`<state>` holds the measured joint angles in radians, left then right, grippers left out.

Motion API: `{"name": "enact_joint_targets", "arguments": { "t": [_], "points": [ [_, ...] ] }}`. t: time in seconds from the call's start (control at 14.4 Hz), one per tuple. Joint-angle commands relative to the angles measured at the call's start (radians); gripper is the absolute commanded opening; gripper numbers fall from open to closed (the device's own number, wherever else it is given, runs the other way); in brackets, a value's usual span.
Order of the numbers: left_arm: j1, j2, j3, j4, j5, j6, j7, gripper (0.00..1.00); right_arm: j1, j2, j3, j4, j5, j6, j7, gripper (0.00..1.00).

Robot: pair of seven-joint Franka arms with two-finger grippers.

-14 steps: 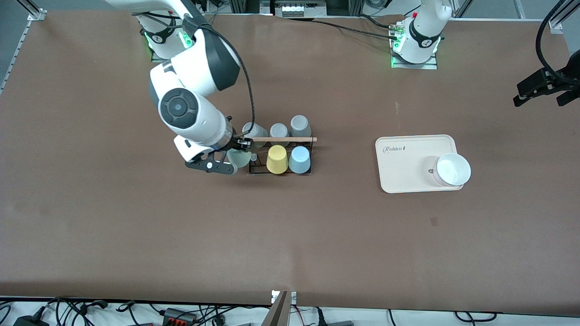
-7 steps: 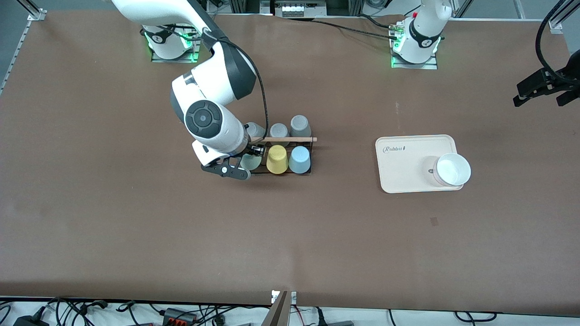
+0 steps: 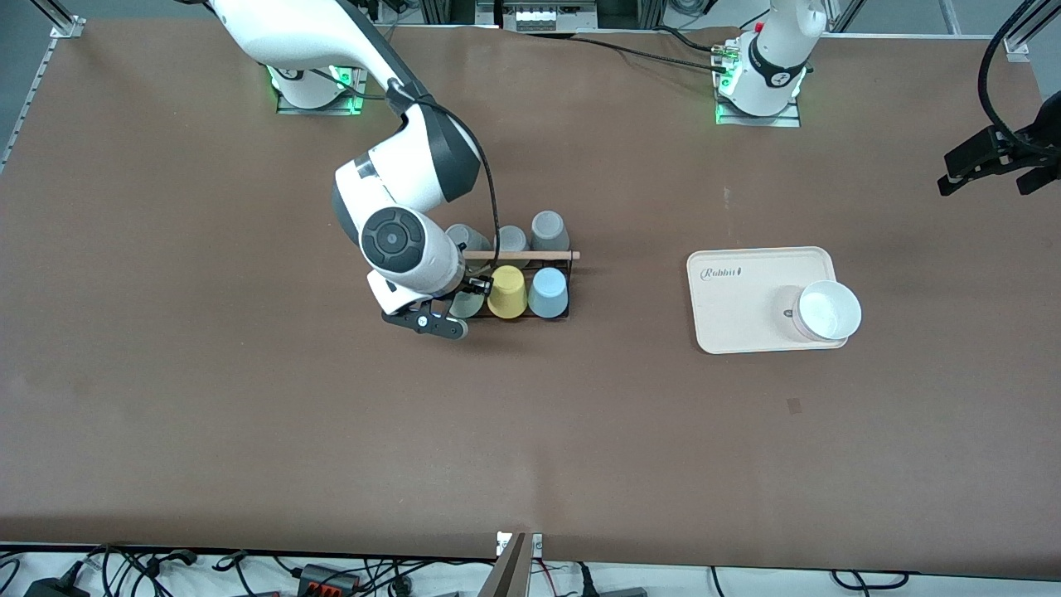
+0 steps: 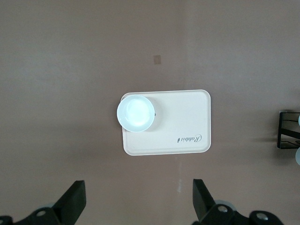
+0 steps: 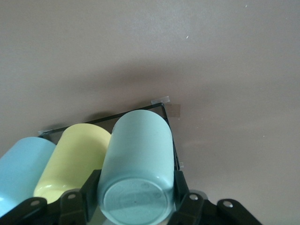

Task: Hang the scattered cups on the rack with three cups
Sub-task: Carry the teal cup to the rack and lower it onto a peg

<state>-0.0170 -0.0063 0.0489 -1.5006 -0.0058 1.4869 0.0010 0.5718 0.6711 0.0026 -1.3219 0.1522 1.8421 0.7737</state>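
My right gripper (image 5: 136,188) is shut on the pale mint green cup (image 5: 138,154), its fingers pressed on both sides near the cup's base. It holds the cup (image 3: 466,304) mouth-down at the end slot of the black wire rack (image 3: 570,290) nearest the right arm, beside the yellow tumbler (image 3: 506,291). The light blue cup (image 3: 548,293) sits upside-down on the rack next to the yellow one. A wooden rod (image 3: 530,255) runs along the rack's top. My left gripper (image 4: 138,197) waits open and empty, high over the table's left-arm end (image 3: 995,170).
Three grey tumblers (image 3: 549,230) stand upside-down in the rack's row farther from the front camera. A beige tray (image 3: 746,323) with a white mug (image 3: 827,310) on it lies toward the left arm's end. The rack's wire corner (image 5: 159,107) shows by the mint cup.
The right arm has lowered the mint green cup toward the rack's end slot next to the yellow tumbler. The left arm has not moved.
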Motion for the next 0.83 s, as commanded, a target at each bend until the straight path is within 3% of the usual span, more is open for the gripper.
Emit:
{"name": "enact_joint_targets", "arguments": {
  "t": [0.0,0.14,0.21,0.28,0.35,0.76],
  "points": [
    [-0.003,-0.012,0.000,-0.017,0.000,0.009,0.002,1.00,0.008,0.035,-0.006,0.032,0.017,0.003,0.016,0.24],
    [-0.003,-0.012,0.000,-0.018,0.000,0.009,0.002,1.00,0.010,0.042,-0.004,0.032,0.029,0.003,0.019,0.26],
    [-0.003,-0.012,0.000,-0.018,0.000,0.009,0.002,1.00,0.014,0.042,-0.006,0.032,0.047,0.003,0.027,0.43],
    [-0.003,-0.012,0.000,-0.018,0.000,0.009,0.002,1.00,0.013,0.041,-0.006,0.032,0.049,0.002,0.032,0.92],
    [-0.003,-0.012,0.000,-0.018,0.000,0.009,0.002,1.00,0.013,0.036,-0.007,0.033,0.049,0.000,0.041,1.00],
    [-0.003,-0.011,0.000,-0.018,0.000,0.009,0.002,1.00,-0.032,-0.033,-0.038,0.096,0.032,-0.049,0.046,1.00]
  ]
}}
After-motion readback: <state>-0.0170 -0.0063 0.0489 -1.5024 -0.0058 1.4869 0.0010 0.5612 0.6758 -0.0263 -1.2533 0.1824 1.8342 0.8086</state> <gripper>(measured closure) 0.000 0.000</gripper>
